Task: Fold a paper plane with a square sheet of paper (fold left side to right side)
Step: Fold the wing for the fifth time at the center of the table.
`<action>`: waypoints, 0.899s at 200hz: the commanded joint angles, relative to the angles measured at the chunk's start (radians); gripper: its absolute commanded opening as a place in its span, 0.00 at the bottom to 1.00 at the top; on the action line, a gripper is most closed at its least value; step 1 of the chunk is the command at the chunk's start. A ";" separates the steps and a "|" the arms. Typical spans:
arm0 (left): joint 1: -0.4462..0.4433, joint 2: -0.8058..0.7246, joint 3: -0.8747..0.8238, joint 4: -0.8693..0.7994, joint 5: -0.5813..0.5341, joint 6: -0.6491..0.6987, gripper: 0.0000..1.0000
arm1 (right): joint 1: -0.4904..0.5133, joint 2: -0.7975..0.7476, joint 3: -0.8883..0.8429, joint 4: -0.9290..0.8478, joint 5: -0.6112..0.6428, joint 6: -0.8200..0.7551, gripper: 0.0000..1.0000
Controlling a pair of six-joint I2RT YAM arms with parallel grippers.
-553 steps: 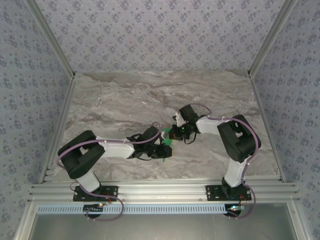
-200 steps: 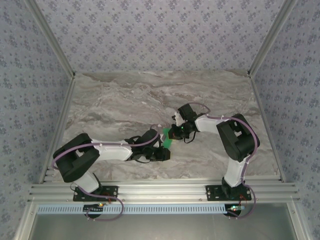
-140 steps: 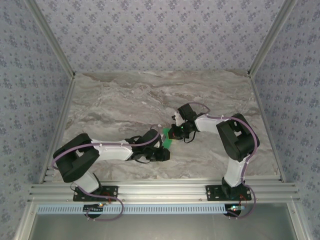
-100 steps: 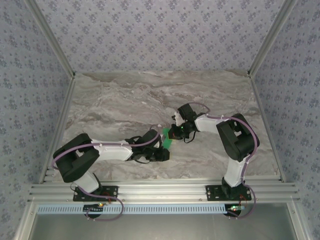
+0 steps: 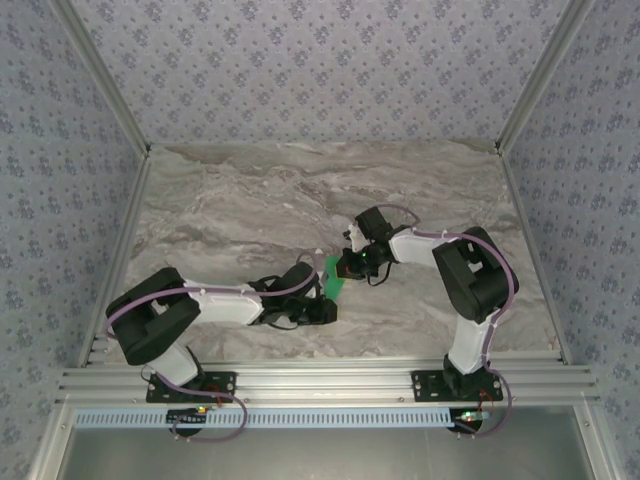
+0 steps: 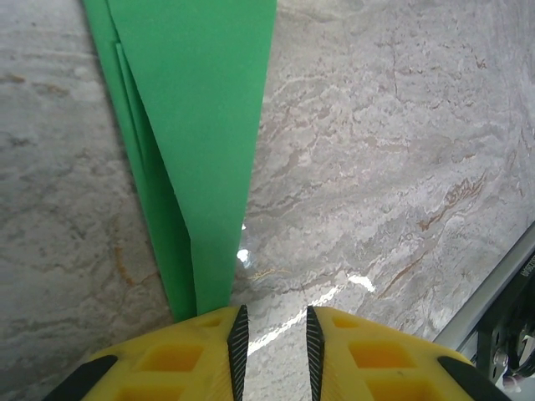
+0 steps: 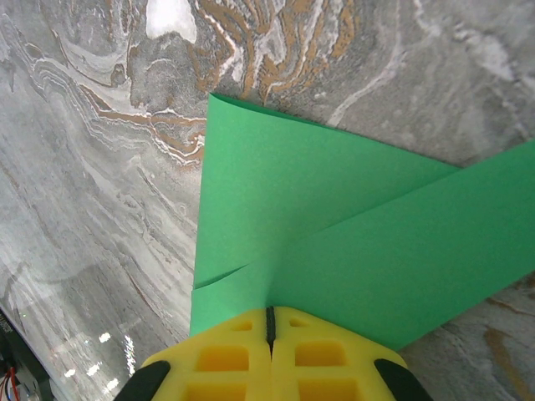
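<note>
Your green paper, a creased wedge lying on the marble table between the arms, looks light, limp and slippery, so with the right gripper pressed together atop it and the left gripper slightly parted at its narrow tip, take hold beside a crease.

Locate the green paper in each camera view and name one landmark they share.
Top external: green paper, middle of the marbled table top.
Left wrist: upper left, narrowing down to a yellow finger of the left gripper.
Right wrist: centre to right edge, running under the shut right gripper.
Shared landmark: the marbled table top.
</note>
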 commanded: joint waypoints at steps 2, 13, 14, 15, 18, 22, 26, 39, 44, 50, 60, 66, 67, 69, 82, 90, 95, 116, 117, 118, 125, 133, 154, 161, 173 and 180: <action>-0.007 -0.005 -0.034 -0.032 -0.009 -0.020 0.27 | 0.002 0.070 -0.011 -0.071 0.137 -0.020 0.06; -0.006 -0.011 -0.042 -0.032 -0.011 -0.025 0.26 | 0.000 0.072 -0.007 -0.075 0.137 -0.021 0.06; -0.007 -0.011 -0.042 -0.031 -0.011 -0.025 0.26 | 0.000 0.073 -0.008 -0.075 0.137 -0.021 0.06; -0.008 -0.013 -0.043 -0.031 -0.012 -0.025 0.26 | 0.000 0.074 -0.008 -0.076 0.138 -0.021 0.06; -0.007 -0.015 -0.046 -0.031 -0.012 -0.027 0.26 | 0.000 0.074 -0.008 -0.077 0.139 -0.023 0.06; -0.008 -0.017 -0.050 -0.029 -0.013 -0.028 0.26 | -0.001 0.075 -0.007 -0.078 0.140 -0.023 0.06; -0.008 -0.022 -0.053 -0.028 -0.014 -0.030 0.25 | -0.001 0.075 -0.007 -0.079 0.140 -0.023 0.06; -0.012 -0.034 -0.068 -0.022 -0.018 -0.039 0.25 | -0.002 0.079 -0.003 -0.081 0.140 -0.024 0.06; -0.015 -0.038 -0.074 -0.019 -0.018 -0.043 0.24 | -0.002 0.079 -0.003 -0.082 0.140 -0.024 0.06; -0.018 -0.042 -0.079 -0.013 -0.019 -0.047 0.24 | -0.002 0.081 -0.003 -0.081 0.140 -0.025 0.06; -0.025 -0.048 -0.088 -0.011 -0.019 -0.052 0.24 | -0.003 0.084 -0.002 -0.080 0.140 -0.025 0.06; -0.029 -0.051 -0.089 -0.011 -0.019 -0.055 0.24 | -0.002 0.085 -0.002 -0.080 0.139 -0.026 0.06; -0.030 -0.051 -0.090 -0.011 -0.019 -0.055 0.24 | -0.002 0.085 -0.002 -0.080 0.140 -0.025 0.06; -0.032 -0.051 -0.092 -0.008 -0.018 -0.056 0.24 | -0.002 0.085 -0.001 -0.080 0.139 -0.025 0.06; -0.040 -0.057 -0.099 0.002 -0.017 -0.062 0.23 | -0.003 0.085 -0.002 -0.080 0.139 -0.025 0.06; -0.042 -0.063 -0.105 0.004 -0.013 -0.065 0.22 | -0.003 0.086 -0.002 -0.080 0.139 -0.025 0.06; -0.042 -0.069 -0.109 0.004 -0.013 -0.067 0.22 | -0.003 0.086 -0.002 -0.080 0.139 -0.025 0.06; -0.041 -0.120 -0.120 -0.029 -0.031 -0.063 0.21 | -0.004 0.086 -0.002 -0.079 0.137 -0.026 0.06; -0.041 -0.123 -0.120 -0.030 -0.031 -0.062 0.21 | -0.004 0.086 -0.002 -0.079 0.137 -0.026 0.06; -0.041 -0.127 -0.120 -0.033 -0.032 -0.061 0.21 | -0.003 0.086 -0.003 -0.079 0.137 -0.026 0.06; -0.037 -0.147 -0.117 -0.051 -0.036 -0.056 0.21 | -0.003 0.085 -0.003 -0.080 0.136 -0.026 0.06; -0.032 -0.173 -0.112 -0.071 -0.038 -0.050 0.21 | -0.002 0.085 -0.003 -0.079 0.135 -0.026 0.06; -0.003 -0.237 -0.093 -0.099 -0.028 -0.025 0.21 | -0.001 0.082 -0.002 -0.078 0.131 -0.025 0.06; 0.007 -0.251 -0.083 -0.108 -0.023 -0.015 0.21 | 0.000 0.082 0.000 -0.078 0.131 -0.026 0.06; 0.024 -0.262 -0.061 -0.122 -0.015 0.004 0.22 | 0.000 0.080 0.001 -0.081 0.131 -0.025 0.06; 0.033 -0.259 -0.048 -0.126 -0.009 0.014 0.22 | 0.001 0.080 0.001 -0.082 0.131 -0.025 0.06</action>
